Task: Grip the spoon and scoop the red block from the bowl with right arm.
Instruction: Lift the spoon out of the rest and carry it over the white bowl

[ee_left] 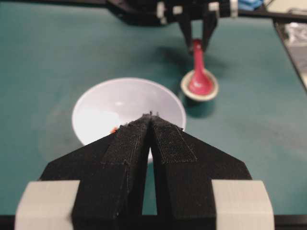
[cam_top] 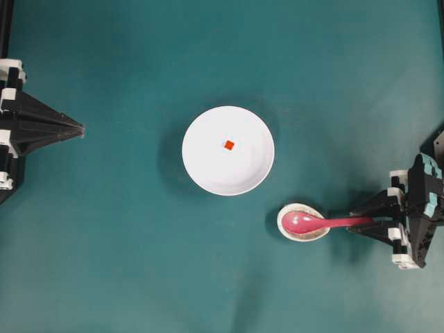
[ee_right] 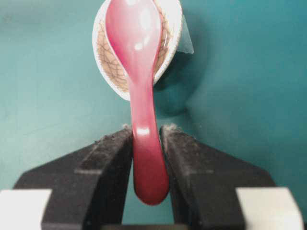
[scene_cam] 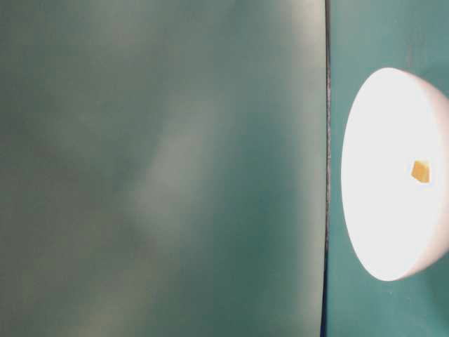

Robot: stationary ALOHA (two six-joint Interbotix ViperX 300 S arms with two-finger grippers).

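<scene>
The pink spoon [cam_top: 319, 223] lies with its scoop in a small speckled cream dish [cam_top: 303, 236], handle pointing right. My right gripper [cam_top: 364, 222] is shut on the handle near its end. In the right wrist view the fingers [ee_right: 112, 153] press both sides of the spoon [ee_right: 144, 115]. The white bowl [cam_top: 201, 166] sits mid-table with the tiny red block [cam_top: 229, 145] near its centre. The block also shows in the table-level view [scene_cam: 420, 170]. My left gripper [cam_top: 82, 130] is shut and empty at the far left, pointing at the bowl [ee_left: 124, 96].
The dish [ee_right: 103, 57] stands just right of and below the bowl on the teal table. In the left wrist view the right arm [ee_left: 192, 14] is at the far edge behind the dish and spoon [ee_left: 199, 79].
</scene>
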